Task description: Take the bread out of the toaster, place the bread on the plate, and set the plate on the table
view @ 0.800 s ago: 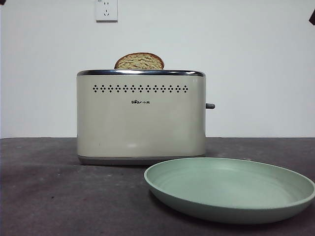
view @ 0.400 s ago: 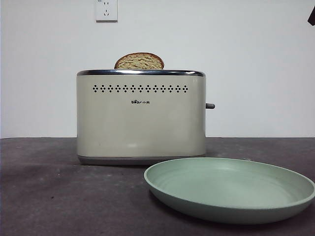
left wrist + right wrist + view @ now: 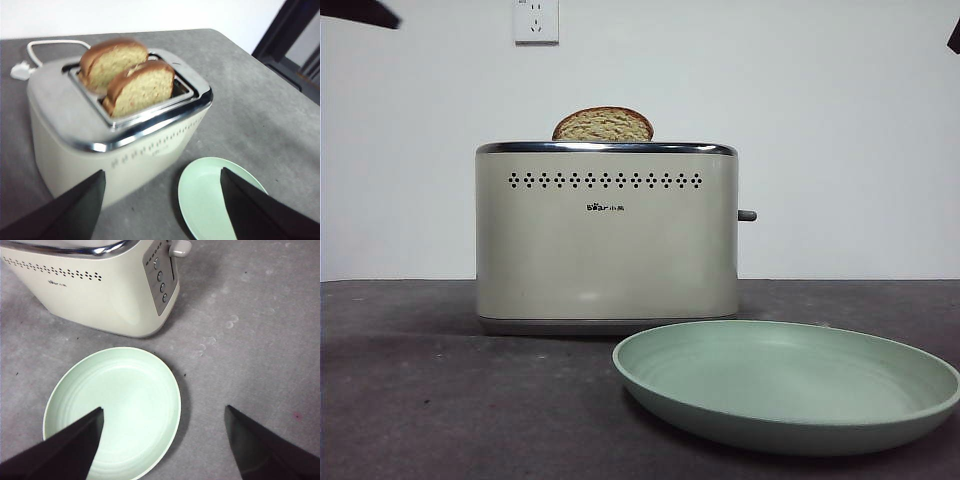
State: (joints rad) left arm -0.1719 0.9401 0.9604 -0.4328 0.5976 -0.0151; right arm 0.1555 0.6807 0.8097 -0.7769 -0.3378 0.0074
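Tan bread [image 3: 140, 90] sits in the toaster [image 3: 95, 145] slot beside a second slice [image 3: 112, 60], so my wide-open, empty left tool [image 3: 162, 207] may pinch both slices.

Bread [image 3: 139, 90] upright in cream toaster [image 3: 606, 240] slot; mint-green plate [image 3: 790, 420] empty, flat on grey table [image 3: 440, 400], just beside toaster.
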